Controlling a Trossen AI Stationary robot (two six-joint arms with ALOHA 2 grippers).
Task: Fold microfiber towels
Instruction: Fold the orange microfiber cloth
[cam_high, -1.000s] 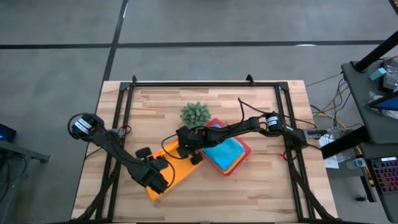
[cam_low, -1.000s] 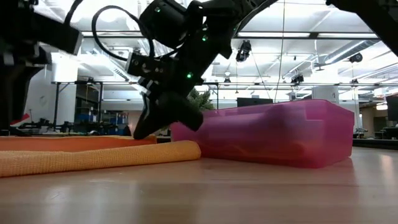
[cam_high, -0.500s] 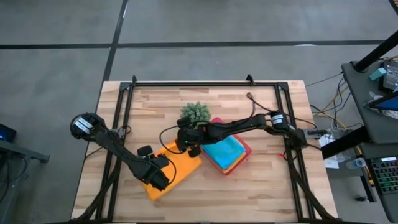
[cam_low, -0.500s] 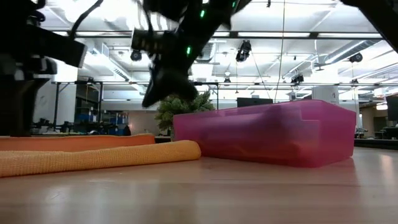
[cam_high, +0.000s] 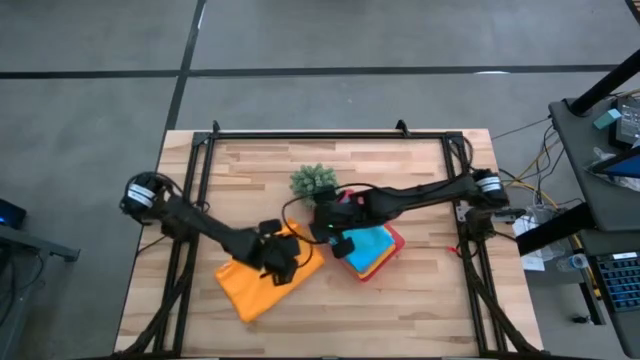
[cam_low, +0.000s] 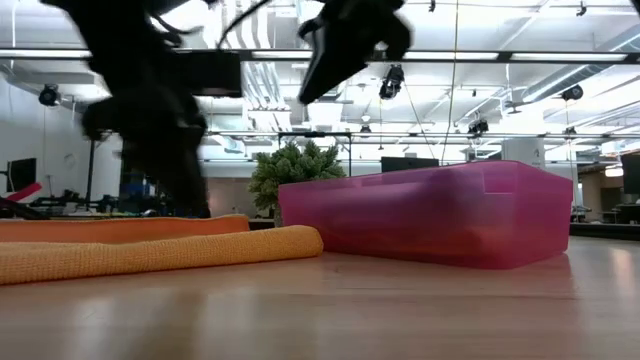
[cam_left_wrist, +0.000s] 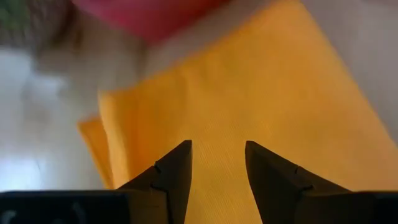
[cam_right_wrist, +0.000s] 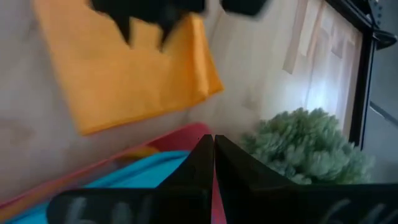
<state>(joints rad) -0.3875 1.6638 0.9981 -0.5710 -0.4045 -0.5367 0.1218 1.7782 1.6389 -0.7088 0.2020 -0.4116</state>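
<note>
An orange towel (cam_high: 255, 288) lies folded flat on the wooden table, left of the pink tray (cam_high: 392, 243); a lower layer peeks out at one edge (cam_left_wrist: 92, 134). My left gripper (cam_high: 288, 268) hangs open just over the towel's right part, with orange cloth showing between its fingers (cam_left_wrist: 217, 152). Whether the fingertips touch the cloth I cannot tell. My right gripper (cam_high: 338, 243) is shut and raised above the tray's left edge (cam_right_wrist: 213, 138), with nothing in it. A light blue towel (cam_high: 365, 243) lies in the tray.
A small spiky green plant (cam_high: 313, 180) stands just beyond the tray, close to my right arm. Black frame rails (cam_high: 200, 200) run along the table's left, far and right sides. Bare wood lies near the front edge (cam_high: 400, 320).
My right gripper, still shut, has risen off the orange towel's right end and gone toward the tray. My left gripper has swung from the towel's near left corner toward the table's right over the towel, turning as it went. The towel has stayed flat.
</note>
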